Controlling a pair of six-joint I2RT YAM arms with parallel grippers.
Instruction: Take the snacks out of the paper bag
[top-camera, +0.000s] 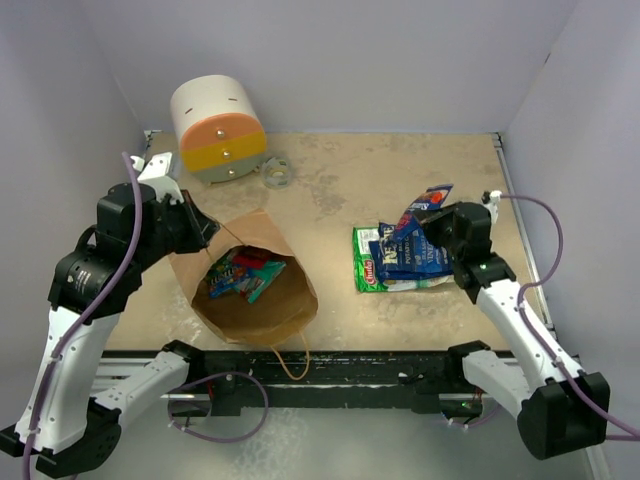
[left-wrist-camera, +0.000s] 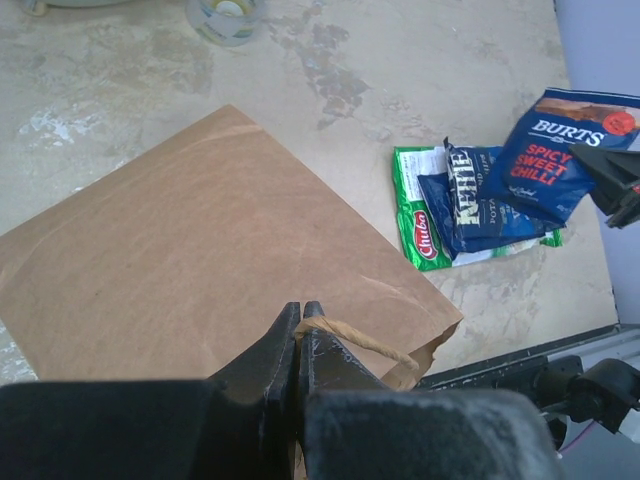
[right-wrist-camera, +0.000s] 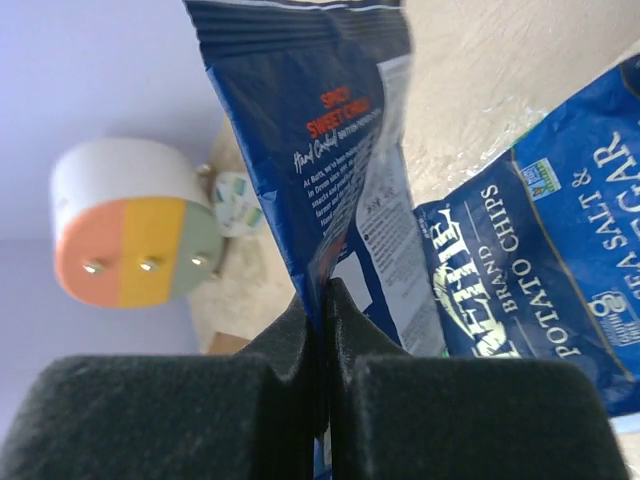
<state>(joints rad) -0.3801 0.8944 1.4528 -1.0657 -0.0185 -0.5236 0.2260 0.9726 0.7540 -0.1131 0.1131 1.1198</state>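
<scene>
The brown paper bag (top-camera: 290, 300) lies on its side at the left of the table, its mouth held open. Several snack packets (top-camera: 243, 275), teal, red and green, show inside it. My left gripper (top-camera: 205, 232) is shut on the bag's twisted paper handle (left-wrist-camera: 365, 342) at the upper rim; the left wrist view shows the jaws (left-wrist-camera: 300, 315) pinching it. My right gripper (top-camera: 440, 225) is shut on a dark blue Burts packet (right-wrist-camera: 310, 120), holding it upright above a dark blue Kettle packet (top-camera: 415, 258) and a green packet (top-camera: 368, 264) on the table.
A white, orange and yellow chest of drawers stands at the back left, with a small tape roll (top-camera: 276, 172) beside it. The bag's other handle (top-camera: 292, 362) hangs over the front rail. Walls close in the back and both sides.
</scene>
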